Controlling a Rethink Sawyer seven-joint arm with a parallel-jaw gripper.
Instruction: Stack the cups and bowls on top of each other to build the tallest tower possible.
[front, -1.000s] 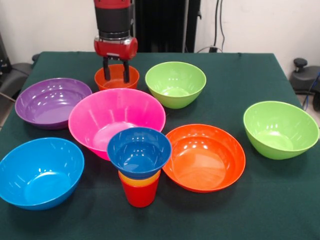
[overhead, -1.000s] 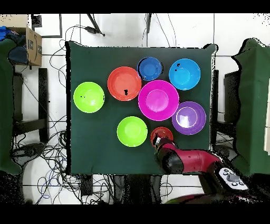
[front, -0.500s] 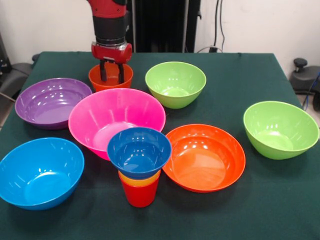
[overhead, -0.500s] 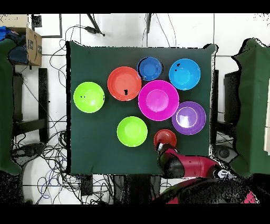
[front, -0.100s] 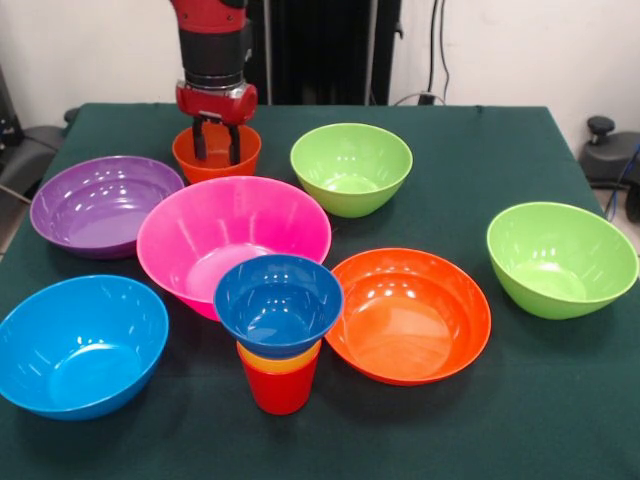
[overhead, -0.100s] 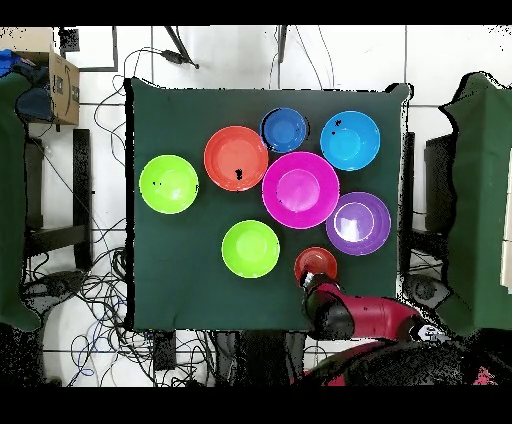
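**Gripper open inside small orange-red bowl behind the pink bowl**

Front view: Take the large pink bowl as your landmark. Your gripper hangs just behind it, fingers wide open, both inside the small orange-red bowl, so it is not pinching the rim. You cannot tell whether the bowl rests on the green table or is lifted off it. The tower stands right in front of the pink bowl, touching or nearly touching it: red cup at the bottom, orange cup nested in it with only its rim band showing, small blue bowl on top. The purple bowl sits to the picture's left of the pink bowl, just beside it. The light blue bowl is front-left. The large orange-red bowl is front-right, close to the tower. One lime green bowl is behind-right of the pink one; the other lime green bowl sits well apart at the right.

Overhead view: The pink bowl is mid-table. The small orange-red bowl lies just below it in the picture, with the arm reaching to its lower edge; the fingers are not visible here. The small blue bowl sits just above the pink bowl.
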